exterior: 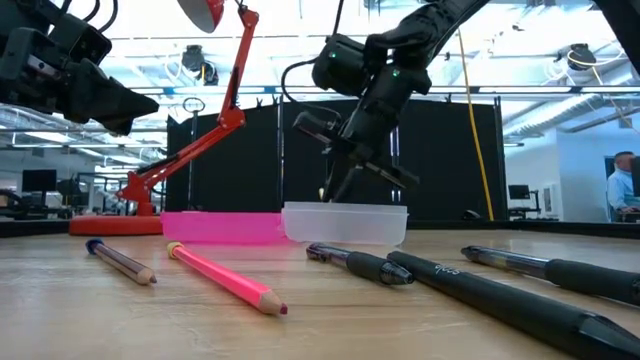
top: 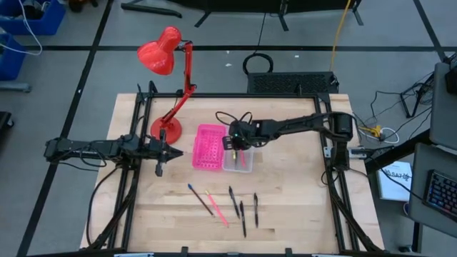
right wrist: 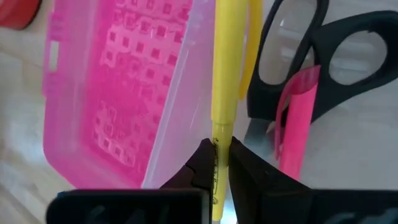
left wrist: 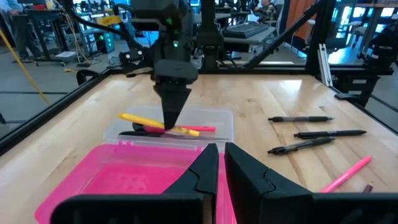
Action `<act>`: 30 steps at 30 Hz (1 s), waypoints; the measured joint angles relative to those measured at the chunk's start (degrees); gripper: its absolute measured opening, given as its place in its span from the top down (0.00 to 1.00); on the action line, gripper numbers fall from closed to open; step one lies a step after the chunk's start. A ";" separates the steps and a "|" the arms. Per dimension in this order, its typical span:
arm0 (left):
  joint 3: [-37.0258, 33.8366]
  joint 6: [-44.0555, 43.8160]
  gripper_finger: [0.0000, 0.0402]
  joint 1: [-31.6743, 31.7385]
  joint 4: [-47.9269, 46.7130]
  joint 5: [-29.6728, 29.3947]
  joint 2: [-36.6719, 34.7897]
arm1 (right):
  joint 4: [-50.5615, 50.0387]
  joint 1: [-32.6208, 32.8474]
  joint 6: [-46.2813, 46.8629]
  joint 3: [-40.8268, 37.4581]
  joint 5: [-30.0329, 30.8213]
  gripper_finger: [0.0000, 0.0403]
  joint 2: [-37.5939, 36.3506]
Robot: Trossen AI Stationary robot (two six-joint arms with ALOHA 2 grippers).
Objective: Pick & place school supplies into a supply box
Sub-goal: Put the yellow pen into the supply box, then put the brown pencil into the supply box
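On the left, the left gripper point(top: 160, 170) waits beside the bright pink perforated plastic tray point(top: 208, 147), its fingers almost closed on nothing. Next to the tray is the clear smooth plastic supply box point(left wrist: 219, 121). Above it the right gripper point(right wrist: 219, 163) pinches a thin yellow pen point(right wrist: 221, 87), so the placing step is in hand. The box already holds the black-handled scissors point(right wrist: 336, 53) and a pink pen point(right wrist: 293, 121). Next, I think, the fingers must open to drop it. On the wooden table point(top: 300, 207) lie probably five more slim pens and pencils point(top: 241, 207).
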 joint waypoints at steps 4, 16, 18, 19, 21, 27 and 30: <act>0.00 0.05 0.91 0.00 -0.09 -0.02 0.00 | 0.07 -0.31 0.29 0.04 0.05 0.95 0.00; 0.00 0.00 0.91 0.00 -0.09 0.03 0.00 | 1.87 -0.13 1.92 0.17 -0.08 0.72 -0.77; 0.00 -0.09 0.91 0.00 -0.08 0.01 -0.02 | 1.57 -0.13 1.02 0.10 -0.10 0.71 -1.32; 0.00 -0.09 0.91 -0.01 -0.24 0.01 0.00 | 1.31 -0.13 0.11 0.06 -0.11 0.70 -1.84; 0.00 -0.06 0.91 -0.02 -0.48 0.03 0.00 | 0.74 -0.15 -3.65 0.06 -0.18 0.70 -4.35; 0.00 -0.26 0.91 0.00 -1.51 0.01 -0.02 | -4.22 4.12 -27.20 0.08 15.95 0.72 -17.60; 0.02 -0.49 0.91 0.00 -1.58 0.01 0.00 | -3.27 10.71 -42.41 -0.36 31.23 0.78 -23.86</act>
